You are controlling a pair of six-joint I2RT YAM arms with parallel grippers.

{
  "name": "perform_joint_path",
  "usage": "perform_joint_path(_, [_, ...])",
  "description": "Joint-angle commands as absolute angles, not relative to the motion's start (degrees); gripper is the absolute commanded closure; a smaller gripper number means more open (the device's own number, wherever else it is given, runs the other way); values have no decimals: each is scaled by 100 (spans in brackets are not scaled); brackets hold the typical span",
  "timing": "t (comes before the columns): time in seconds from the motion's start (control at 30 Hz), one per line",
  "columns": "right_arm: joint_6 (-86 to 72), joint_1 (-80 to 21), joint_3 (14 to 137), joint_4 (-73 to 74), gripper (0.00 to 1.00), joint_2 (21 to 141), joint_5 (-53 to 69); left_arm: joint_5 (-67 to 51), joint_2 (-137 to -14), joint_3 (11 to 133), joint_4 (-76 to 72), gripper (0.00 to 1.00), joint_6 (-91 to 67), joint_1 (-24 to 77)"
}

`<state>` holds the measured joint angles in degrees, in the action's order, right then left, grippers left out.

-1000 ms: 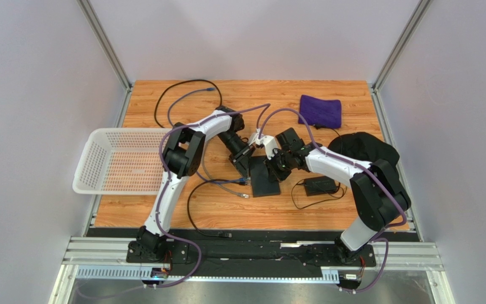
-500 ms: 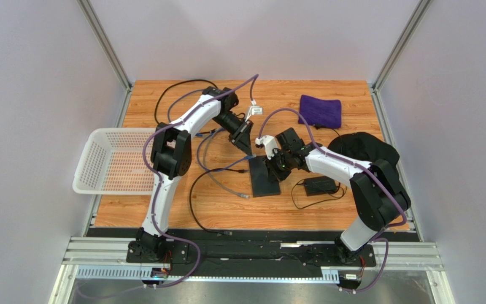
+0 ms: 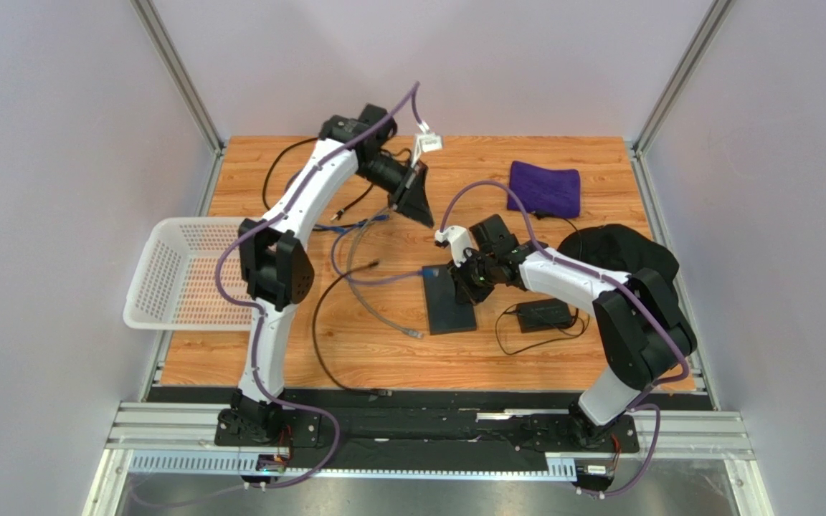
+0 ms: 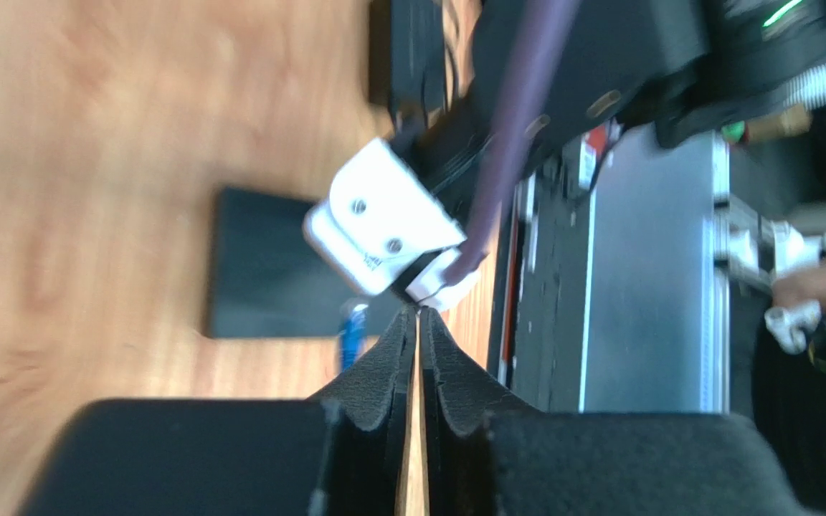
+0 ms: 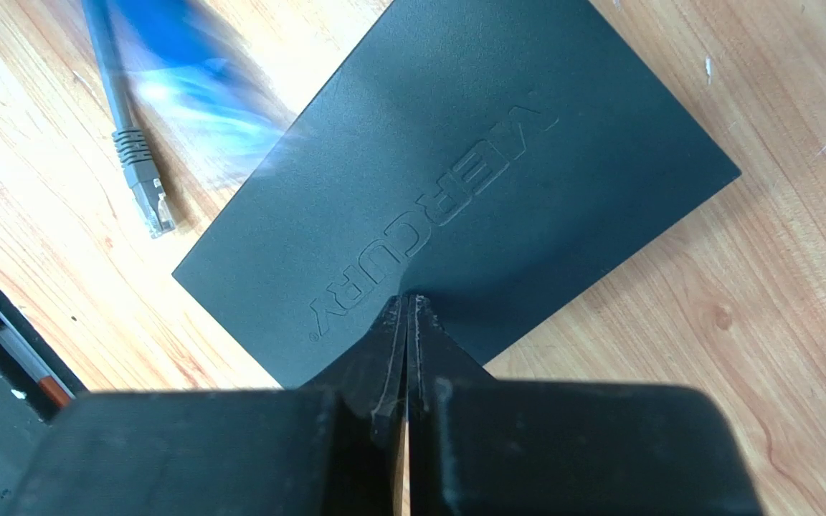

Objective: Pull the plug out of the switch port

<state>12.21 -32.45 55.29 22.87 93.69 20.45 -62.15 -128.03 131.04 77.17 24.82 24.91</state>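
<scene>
Compared with a second ago, the left arm is reaching far higher and toward the back of the wooden table [image 3: 600,161], well away from the switch's edge where it was working. A blue plug [image 5: 186,97] that sat against that edge is now streaking, blurred, across the right wrist view, its tip over the switch's edge.

The left gripper [image 4: 420,323] is showing its jaws pressed together. Nothing is visible between them, though a blue fleck is sitting just beside the tips. The right gripper [image 5: 408,306] is also closed, its tips bearing down on the switch's flat top near one edge and pinning it.

The switch is lying flat near the table's middle, its long axis running roughly from near to far. It is toward the near right of the left gripper and well apart from it, so the right arm is much the nearer. Its sockets are not showing. A second grey plug [image 5: 148,199] is lying loose beside it. Judging by this, the plug appears to be out.
</scene>
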Motion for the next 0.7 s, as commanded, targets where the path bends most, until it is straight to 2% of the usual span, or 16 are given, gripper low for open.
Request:
perform_joint_path(0.0, [1362, -3278, 5519, 2610, 100, 9641, 1819, -6819, -11857, 13913, 6726, 100, 1347, 2005])
perform_joint_path(0.13, [1397, -3287, 5607, 2637, 100, 9685, 1802, -7425, -11488, 13861, 4812, 100, -628, 1662])
perform_joint_path(0.27, [1468, -3287, 5643, 2637, 100, 9677, 1749, -8005, -11443, 13247, 1207, 100, -3980, 1363])
perform_joint_path(0.33, [1511, -3305, 5634, 2646, 100, 9642, 1723, -8103, -11592, 13166, 923, 98, -4219, 1275])
perform_joint_path(0.4, [1608, -3305, 5599, 2637, 100, 9545, 1644, -7859, -11602, 13017, 2340, 89, -3038, 1100])
perform_joint_path(0.43, [1634, -3305, 5555, 2637, 100, 9501, 1617, -7605, -11584, 12999, 3156, 82, -2249, 1064])
perform_joint_path(0.47, [1670, -3305, 5485, 2619, 100, 9414, 1574, -6680, -11558, 13034, 4965, 77, -275, 1055])
perform_joint_path(0.53, [1714, -3313, 5371, 2619, 100, 9334, 1547, -5586, -11321, 12746, 6112, 66, 1233, 1256])
perform_joint_path(0.57, [1714, -3305, 5283, 2584, 100, 9282, 1512, -4972, -11172, 12031, 6143, 63, 2066, 1318])
perform_joint_path(0.63, [1661, -3296, 5230, 2566, 100, 9202, 1485, -4703, -10645, 11123, 5656, 57, 2355, 1371])
perform_joint_path(0.67, [1661, -3287, 5229, 2558, 100, 9202, 1468, -4676, -10478, 10274, 5460, 55, 2512, 1371])
